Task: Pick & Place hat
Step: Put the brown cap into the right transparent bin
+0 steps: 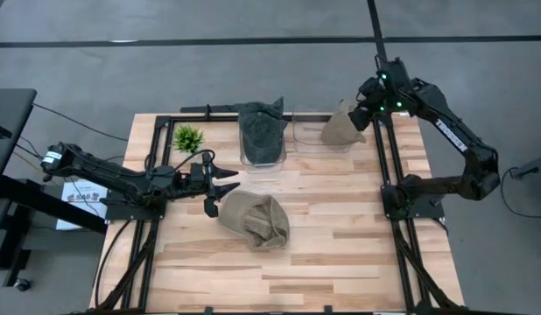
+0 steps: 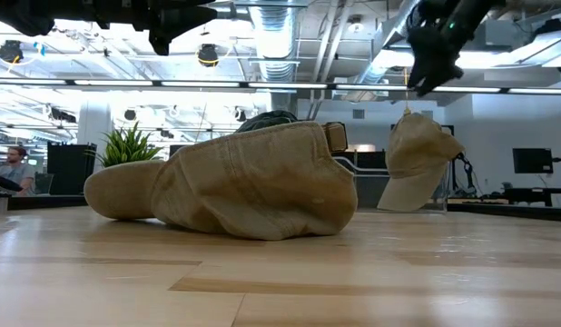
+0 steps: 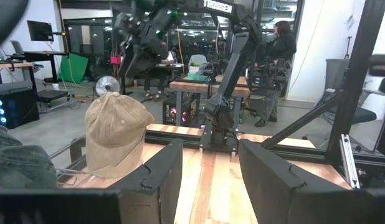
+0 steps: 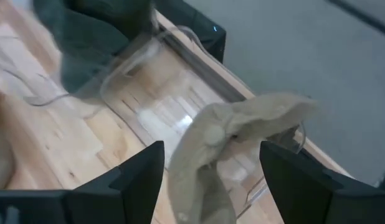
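A tan hat (image 1: 343,129) stands crown up at the right end of a clear bin (image 1: 307,140) at the table's far side, partly over the bin's right wall. My right gripper (image 1: 367,103) hangs open just above it, pointing steeply down, fingers apart from the cloth (image 4: 211,134). A second tan hat (image 1: 257,219) lies crumpled on the table's middle. My left gripper (image 1: 227,188) waits open and level just left of that hat, touching nothing.
A second clear bin (image 1: 263,156) left of the first holds a dark green hat (image 1: 262,129). A small green plant (image 1: 188,137) stands at the far left. Black frame rails (image 1: 389,175) run along the table's sides. Bare wood lies near the front edge.
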